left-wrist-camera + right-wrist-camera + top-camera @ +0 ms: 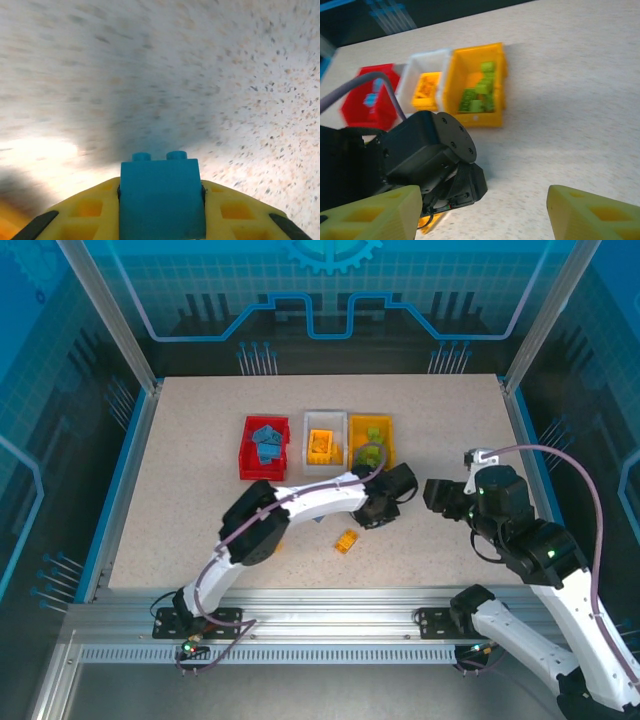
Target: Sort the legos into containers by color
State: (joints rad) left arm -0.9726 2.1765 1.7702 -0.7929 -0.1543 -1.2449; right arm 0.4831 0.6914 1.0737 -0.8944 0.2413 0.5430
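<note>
Speckled bench (450, 440): left gripper (161, 220) clamps blue brick (161, 190); right gripper (482, 212) wide, empty. Next, likely: carry brick to red bin (246, 458), release over it.

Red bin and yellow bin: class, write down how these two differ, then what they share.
The red bin holds blue bricks; the yellow bin holds green bricks. In the top view the red bin ends the row on the left, the yellow bin on the right, with the white bin between. Both are open-topped rectangular bins of similar size.
</note>
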